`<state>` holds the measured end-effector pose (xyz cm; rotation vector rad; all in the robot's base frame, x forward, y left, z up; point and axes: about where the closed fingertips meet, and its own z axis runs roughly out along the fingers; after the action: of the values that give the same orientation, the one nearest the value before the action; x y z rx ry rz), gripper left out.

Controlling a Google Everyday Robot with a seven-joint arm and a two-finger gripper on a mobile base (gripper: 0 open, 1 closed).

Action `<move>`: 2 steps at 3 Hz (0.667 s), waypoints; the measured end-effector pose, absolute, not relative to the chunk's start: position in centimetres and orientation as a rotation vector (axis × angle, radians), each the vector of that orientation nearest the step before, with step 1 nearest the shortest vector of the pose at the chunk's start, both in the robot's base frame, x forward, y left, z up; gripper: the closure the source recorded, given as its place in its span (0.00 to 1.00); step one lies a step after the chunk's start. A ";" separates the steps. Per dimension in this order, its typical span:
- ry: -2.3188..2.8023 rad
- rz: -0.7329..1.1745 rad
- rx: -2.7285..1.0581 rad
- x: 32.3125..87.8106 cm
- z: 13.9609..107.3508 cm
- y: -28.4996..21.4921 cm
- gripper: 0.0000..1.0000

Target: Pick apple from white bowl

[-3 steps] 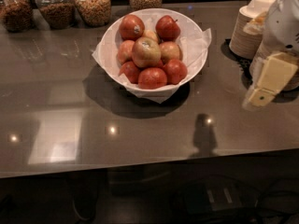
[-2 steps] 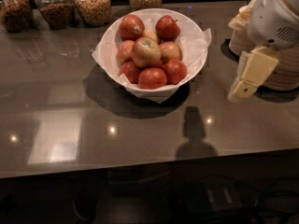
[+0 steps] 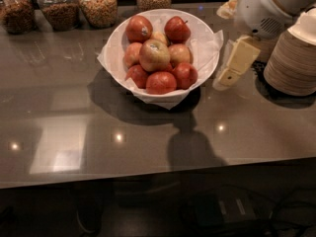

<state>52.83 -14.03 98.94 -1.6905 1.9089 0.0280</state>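
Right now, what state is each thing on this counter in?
apple, untouched, lying on top of the pile in the bowl.
white bowl, upright, paper-lined, heaped with apples.
red apples, piled around the big one.
gripper, raised beside the bowl's right rim, off the apple.
glass jars, filled, along the back edge.
paper bowls, stacked at the right.

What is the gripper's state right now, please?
The gripper hangs beside the white bowl; it is open. The apple lies in the bowl.
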 end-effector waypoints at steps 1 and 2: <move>1.832 0.074 -1.675 54.8 99.6 -11.6 0.00; 1.770 0.129 -1.675 56.3 99.8 -9.0 0.00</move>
<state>56.26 -8.98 99.75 -1.6753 1.7702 0.1289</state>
